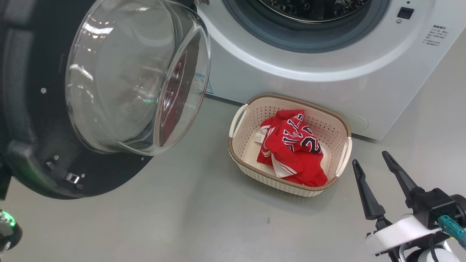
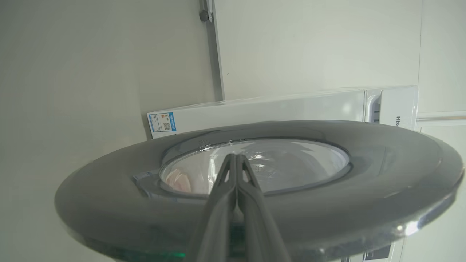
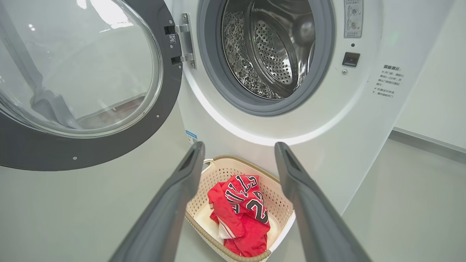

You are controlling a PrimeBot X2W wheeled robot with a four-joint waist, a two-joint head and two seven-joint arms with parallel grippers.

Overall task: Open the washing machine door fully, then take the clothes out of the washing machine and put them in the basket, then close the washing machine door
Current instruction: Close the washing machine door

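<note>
While the red numbered clothes [image 1: 291,145] lie in the cream perforated basket [image 1: 276,180] before the white front-loading washing machine [image 1: 291,83], its black-rimmed round glass door [image 1: 134,76] stands wide open, the left tool [image 2: 236,156], pressed together, facing the door's outer side, apparently nearer than the spread right tool [image 1: 369,157].

Glossy glass door [image 1: 120,72], shiny perforated steel drum [image 3: 269,51], matt plastic basket [image 1: 327,125]

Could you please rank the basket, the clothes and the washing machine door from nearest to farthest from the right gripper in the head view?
1. The basket: its rim lies just left of the right gripper.
2. The clothes: inside the basket, further left.
3. The washing machine door: far left, open.
</note>
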